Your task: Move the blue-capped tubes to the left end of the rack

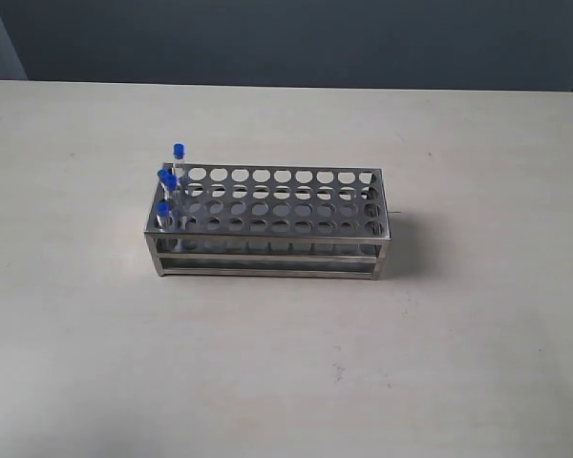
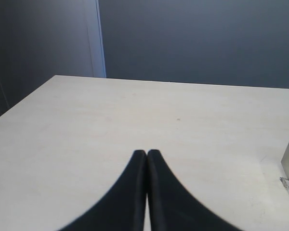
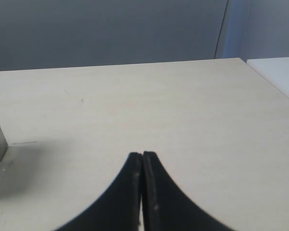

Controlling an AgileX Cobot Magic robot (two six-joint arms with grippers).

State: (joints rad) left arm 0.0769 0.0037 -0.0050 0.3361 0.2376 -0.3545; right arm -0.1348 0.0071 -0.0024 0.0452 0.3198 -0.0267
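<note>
Seating of 4 blue-capped tubes (image 1: 171,180) at the rack's (image 1: 267,260) left end should be verified; both jaws are closed, empty.

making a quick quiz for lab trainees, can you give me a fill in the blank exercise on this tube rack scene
1. In the exterior view, the blue-capped tubes stand at the ____ end of the steel rack.
2. The left claw and the right claw are both ____ and hold nothing.
3. The holes in the rest of the rack are all ____.

Missing words: left; shut; empty
</note>
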